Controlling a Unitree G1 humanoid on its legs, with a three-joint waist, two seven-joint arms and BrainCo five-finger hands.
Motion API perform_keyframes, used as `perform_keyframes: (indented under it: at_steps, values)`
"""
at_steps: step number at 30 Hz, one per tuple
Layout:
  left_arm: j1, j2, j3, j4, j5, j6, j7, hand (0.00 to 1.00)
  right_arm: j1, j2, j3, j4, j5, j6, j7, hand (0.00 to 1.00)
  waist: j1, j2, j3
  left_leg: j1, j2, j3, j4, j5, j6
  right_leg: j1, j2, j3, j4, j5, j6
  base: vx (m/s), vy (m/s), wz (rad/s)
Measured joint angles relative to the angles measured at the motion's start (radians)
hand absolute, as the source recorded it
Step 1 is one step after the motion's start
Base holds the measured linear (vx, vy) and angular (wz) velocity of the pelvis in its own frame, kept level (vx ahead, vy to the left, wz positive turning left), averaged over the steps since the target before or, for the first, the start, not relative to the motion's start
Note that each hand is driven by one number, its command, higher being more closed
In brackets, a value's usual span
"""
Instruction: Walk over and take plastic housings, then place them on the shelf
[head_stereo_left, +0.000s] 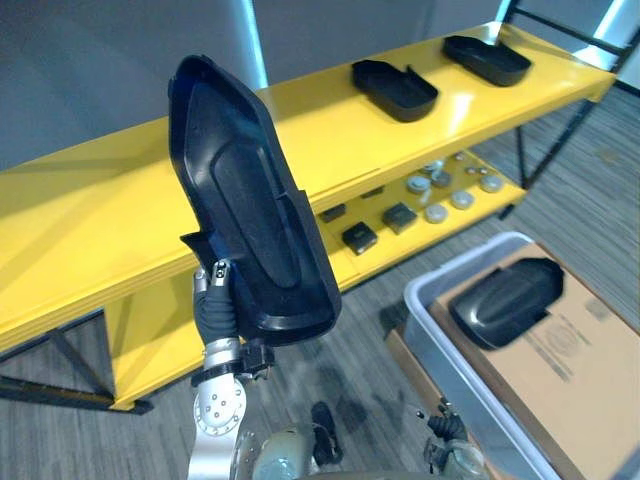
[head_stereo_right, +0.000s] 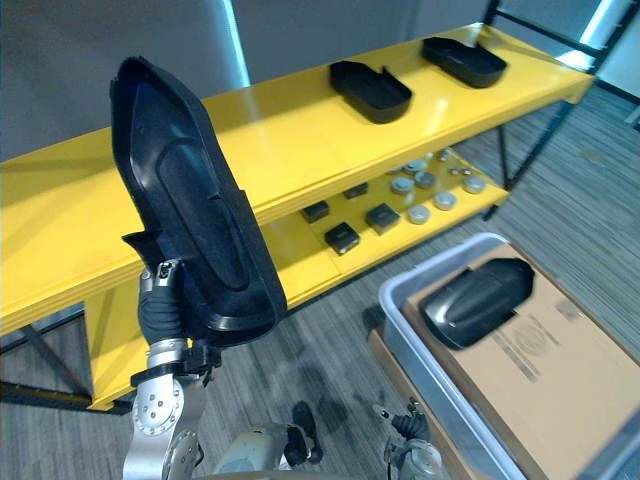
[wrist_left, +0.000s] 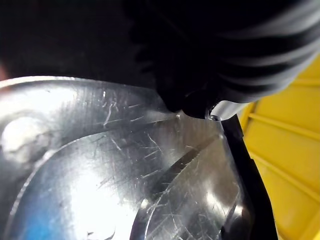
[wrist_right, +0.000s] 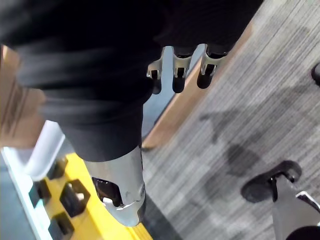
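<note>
The left hand (head_stereo_left: 216, 300), curled on its lower edge, holds a black plastic housing (head_stereo_left: 250, 210) upright before the yellow shelf (head_stereo_left: 100, 220) while the right hand (wrist_right: 176, 70) hangs slack-fingered over the floor (wrist_right: 240, 115).

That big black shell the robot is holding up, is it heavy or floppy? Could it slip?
Probably light and stiff: the black housing is a thin hollow shell and stands up unbent, held at its lower end by the left robot hand. Its glossy surface suggests it could slip.
</note>
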Motion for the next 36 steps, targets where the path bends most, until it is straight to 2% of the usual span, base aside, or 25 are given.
perform_keyframes:
  at_steps: [2, 3, 5, 6, 8, 10, 11, 13, 14, 16, 17, 18, 19, 20, 22, 24, 30, 36]
  values:
    - [-0.006, 0.035, -0.024, 0.012, 0.002, 0.0, -0.004, 1.0, 0.002, 0.004, 0.001, -0.001, -0.002, -0.002, 0.0, 0.0, -0.014, -0.006, 0.003, 0.053, -0.002, -0.043, -0.03, 0.0, -0.004, -0.098, 0.072, 0.201, 0.097, -0.04, 0.045, 0.18, 0.101, 0.64]
    - [-0.021, 0.041, -0.029, 0.031, 0.002, 0.0, -0.015, 1.0, 0.004, 0.004, 0.001, 0.001, -0.002, -0.002, 0.0, 0.0, -0.017, -0.01, 0.002, 0.084, -0.013, -0.073, -0.059, 0.006, -0.013, -0.169, 0.122, 0.311, 0.095, -0.067, 0.065, 0.16, 0.09, 0.63]
    - [-0.034, 0.042, -0.029, 0.062, 0.002, -0.001, -0.018, 1.0, 0.005, 0.003, 0.007, 0.0, -0.002, -0.005, 0.0, 0.0, -0.045, -0.026, -0.007, 0.12, -0.036, -0.114, -0.085, 0.012, -0.021, -0.265, 0.177, 0.406, 0.027, -0.086, 0.085, 0.18, 0.06, 0.7]
    - [-0.042, 0.042, -0.029, 0.073, 0.002, -0.001, -0.017, 1.0, 0.006, 0.0, 0.01, 0.0, -0.002, -0.006, -0.001, 0.0, -0.048, -0.026, -0.006, 0.129, -0.042, -0.131, -0.085, 0.012, -0.021, -0.283, 0.192, 0.429, -0.004, -0.086, 0.085, 0.18, 0.021, 0.83]
    - [-0.062, 0.04, -0.044, 0.088, 0.005, 0.001, -0.016, 1.0, 0.013, -0.004, 0.01, -0.021, -0.002, -0.011, -0.003, 0.0, -0.077, -0.025, -0.004, 0.158, -0.057, -0.216, -0.07, 0.006, -0.028, -0.352, 0.269, 0.559, -0.123, -0.08, 0.093, 0.22, -0.003, 1.19]
    - [-0.07, 0.039, -0.057, 0.087, 0.007, -0.002, -0.016, 1.0, 0.018, -0.007, 0.01, -0.022, -0.002, -0.012, -0.003, 0.0, -0.076, -0.024, -0.004, 0.164, -0.065, -0.255, -0.063, 0.0, -0.037, -0.37, 0.299, 0.629, -0.162, -0.07, 0.104, 0.16, -0.038, 1.05]
    - [-0.075, 0.033, -0.063, 0.087, 0.015, -0.003, -0.015, 1.0, 0.035, -0.003, 0.012, -0.029, -0.002, -0.011, -0.003, 0.0, -0.07, -0.04, -0.014, 0.177, -0.08, -0.302, -0.062, -0.021, -0.037, -0.378, 0.312, 0.684, -0.201, -0.05, 0.126, 0.14, -0.071, 0.99]
    - [-0.075, 0.029, -0.063, 0.087, 0.019, -0.007, -0.013, 1.0, 0.056, 0.008, 0.012, -0.045, -0.001, -0.011, -0.002, 0.0, -0.055, -0.055, -0.023, 0.186, -0.083, -0.304, -0.051, -0.049, -0.039, -0.369, 0.302, 0.68, -0.228, -0.024, 0.129, 0.21, -0.139, 0.8]
    - [-0.075, 0.029, -0.061, 0.087, 0.02, -0.009, -0.013, 1.0, 0.067, 0.01, 0.014, -0.059, -0.001, -0.011, -0.002, 0.0, -0.057, -0.061, -0.026, 0.188, -0.083, -0.304, -0.039, -0.064, -0.047, -0.352, 0.29, 0.652, -0.257, -0.014, 0.129, 0.22, -0.174, 0.56]
    - [-0.076, 0.027, -0.062, 0.087, 0.02, -0.011, -0.013, 1.0, 0.066, 0.012, 0.019, -0.06, -0.001, -0.008, 0.0, 0.0, -0.056, -0.064, -0.029, 0.189, -0.081, -0.315, -0.02, -0.084, -0.065, -0.318, 0.294, 0.63, -0.311, 0.035, 0.109, 0.21, -0.155, 0.33]
    - [-0.075, 0.021, -0.07, 0.087, 0.02, -0.011, -0.016, 1.0, 0.067, 0.013, 0.017, -0.067, 0.0, -0.009, -0.001, 0.0, -0.059, -0.057, -0.034, 0.186, -0.066, -0.327, -0.009, -0.09, -0.074, -0.29, 0.298, 0.594, -0.352, 0.098, 0.096, 0.23, -0.139, 0.2]
    - [-0.076, 0.017, -0.077, 0.087, 0.02, -0.011, -0.018, 1.0, 0.066, 0.018, 0.017, -0.068, -0.001, -0.009, -0.001, 0.0, -0.059, -0.049, -0.037, 0.181, -0.052, -0.335, -0.001, -0.093, -0.079, -0.273, 0.313, 0.574, -0.385, 0.131, 0.107, 0.25, -0.144, 0.21]
    - [-0.076, 0.011, -0.088, 0.087, 0.02, -0.011, -0.018, 1.0, 0.066, 0.02, 0.017, -0.07, -0.001, -0.009, -0.001, 0.0, -0.058, -0.043, -0.044, 0.185, -0.03, -0.335, -0.001, -0.094, -0.087, -0.258, 0.333, 0.559, -0.425, 0.14, 0.098, 0.27, -0.152, 0.09]
    - [-0.076, 0.009, -0.091, 0.087, 0.02, -0.011, -0.019, 1.0, 0.065, 0.021, 0.018, -0.07, -0.001, -0.009, 0.0, 0.0, -0.058, -0.043, -0.046, 0.187, -0.023, -0.335, -0.005, -0.093, -0.099, -0.251, 0.342, 0.554, -0.441, 0.146, 0.09, 0.29, -0.169, 0.05]
    - [-0.076, -0.007, -0.094, 0.087, 0.019, -0.01, -0.019, 1.0, 0.067, 0.021, 0.019, -0.07, -0.003, -0.009, 0.0, 0.0, -0.06, -0.045, -0.048, 0.224, 0.005, -0.33, -0.041, -0.087, -0.159, -0.203, 0.368, 0.542, -0.501, 0.161, 0.067, 0.29, -0.179, -0.03]
    - [-0.076, -0.012, -0.098, 0.088, 0.02, -0.01, -0.021, 1.0, 0.068, 0.02, 0.019, -0.071, -0.007, -0.009, -0.001, 0.0, -0.063, -0.043, -0.053, 0.258, 0.016, -0.326, -0.069, -0.082, -0.187, -0.173, 0.381, 0.543, -0.527, 0.163, 0.063, 0.22, -0.126, -0.08]
    - [-0.083, -0.013, -0.097, 0.115, 0.042, 0.004, -0.027, 1.0, 0.092, 0.019, 0.02, -0.07, -0.022, -0.009, 0.001, 0.0, -0.064, -0.042, -0.082, 0.309, 0.021, -0.296, -0.109, -0.075, -0.197, -0.119, 0.393, 0.552, -0.585, 0.168, 0.06, 0.14, -0.013, -0.09]
    - [-0.216, -0.006, -0.061, 0.248, 0.108, 0.016, 0.017, 1.0, 0.102, 0.011, 0.02, -0.054, -0.043, -0.009, 0.003, 0.0, -0.066, -0.032, -0.112, 0.321, 0.019, -0.272, -0.125, -0.073, -0.195, -0.105, 0.398, 0.565, -0.626, 0.215, 0.056, 0.04, 0.052, -0.09]
